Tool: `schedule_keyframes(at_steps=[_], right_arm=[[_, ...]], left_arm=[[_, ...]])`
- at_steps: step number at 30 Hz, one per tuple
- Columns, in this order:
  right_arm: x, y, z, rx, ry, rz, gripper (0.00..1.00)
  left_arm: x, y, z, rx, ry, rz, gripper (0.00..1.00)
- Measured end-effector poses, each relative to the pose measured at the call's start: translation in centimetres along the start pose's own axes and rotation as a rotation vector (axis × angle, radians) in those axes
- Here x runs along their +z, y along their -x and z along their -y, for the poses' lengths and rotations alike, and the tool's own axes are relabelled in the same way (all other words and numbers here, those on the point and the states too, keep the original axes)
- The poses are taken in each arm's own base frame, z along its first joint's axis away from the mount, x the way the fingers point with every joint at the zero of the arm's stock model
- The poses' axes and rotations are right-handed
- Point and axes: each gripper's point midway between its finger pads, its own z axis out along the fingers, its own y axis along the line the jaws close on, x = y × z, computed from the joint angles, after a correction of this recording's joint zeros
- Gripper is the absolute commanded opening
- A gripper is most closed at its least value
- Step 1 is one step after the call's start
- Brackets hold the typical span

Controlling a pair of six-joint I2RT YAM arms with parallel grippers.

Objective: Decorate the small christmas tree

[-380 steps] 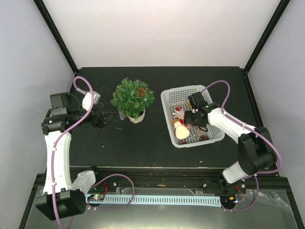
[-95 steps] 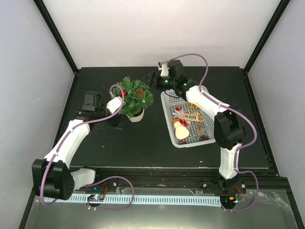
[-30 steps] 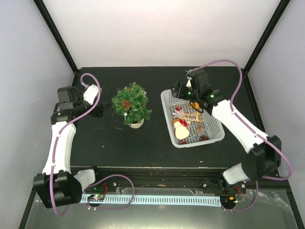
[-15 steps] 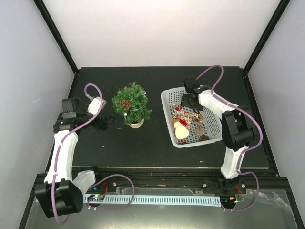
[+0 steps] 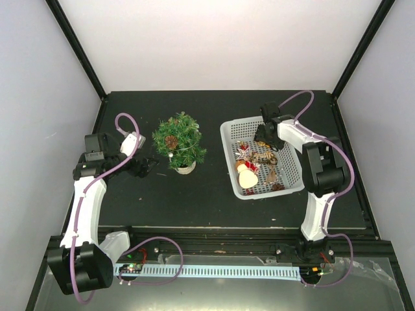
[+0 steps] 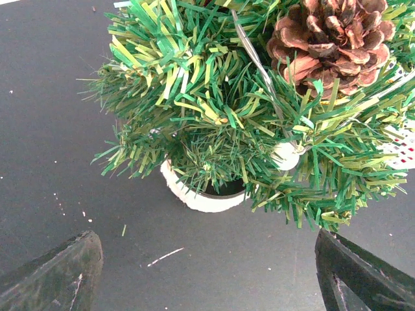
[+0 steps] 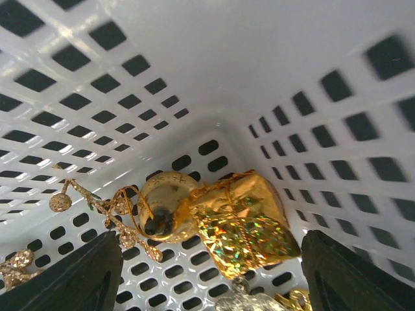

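On the dark bench [image 5: 194,201], nearest the arm bases, the near end of the white basket [image 5: 228,162] lies to the right of the small christmas tree [image 5: 179,142] and holds a pale snowman-shaped ornament [image 5: 247,179]. A little further back the left hand [image 5: 148,165] is held high, just left of the tree and pointing at it. Its fingers are spread wide with nothing between them, and the wrist view shows the tree's round white pot [image 6: 201,197] ahead of the gap. The tree stands upright on the bench, apart from the basket, with a brown pine cone [image 5: 171,140] among its top sprigs and a small white ball [image 6: 285,155] hanging lower in the needles. Furthest from the bases, right of the tree, the right hand [image 5: 262,137] reaches down into the basket's far end, fingers apart and gripping nothing. A gold ball [image 7: 165,204], a glittery gold parcel [image 7: 249,227] and a gold beaded sprig [image 7: 97,204] lie in the basket corner ahead of it.
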Motion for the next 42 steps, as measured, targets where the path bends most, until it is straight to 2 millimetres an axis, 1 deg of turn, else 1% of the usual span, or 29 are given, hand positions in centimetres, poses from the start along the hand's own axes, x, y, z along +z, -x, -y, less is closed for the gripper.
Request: schedule_keyframes(at_steps=[2,5,11,17,20,25,29,35,36,39,42], right_arm=[[0.6,-0.2,-0.2,0.004,0.011,-0.012,0.71],[1.3,-0.3,-0.2,0.011,0.021,-0.022,0.61],[1.8,-0.6,0.1,0.03,0.033,-0.02,0.43],[2.0,-0.7,0.1,0.032,0.036,-0.019,0.38],[1.9,-0.8,0.0,0.032,0.043,-0.019,0.33],[1.2,-1.3,0.2,0.031,0.056,-0.021,0.3],[-0.6,-1.0,0.2,0.034,0.081,0.001,0.3],[-4.6,-0.3,-0.4,0.014,0.131,0.061,0.3],[-5.5,-0.3,-0.7,0.002,0.141,0.073,0.3],[-9.0,-0.6,-2.4,-0.061,0.186,0.128,0.3],[-13.6,-1.7,-5.1,-0.158,0.265,0.19,0.31]], left_arm=[[0.0,0.0,0.1,0.0,-0.003,0.002,0.9],[0.0,0.1,0.1,0.0,-0.007,0.003,0.9],[0.0,0.1,0.2,0.0,-0.01,0.005,0.9],[0.0,0.1,0.2,0.0,-0.013,0.007,0.9],[0.0,0.1,0.2,0.001,-0.012,0.007,0.91],[0.0,0.1,0.2,0.001,-0.013,0.007,0.91],[0.0,0.1,0.2,0.001,-0.013,0.007,0.91],[0.0,0.1,0.2,0.0,-0.013,0.007,0.91],[0.0,0.1,0.2,0.001,-0.013,0.008,0.91],[0.0,0.1,0.2,0.001,-0.012,0.008,0.91],[-0.1,0.1,0.2,0.0,-0.011,0.008,0.92]])
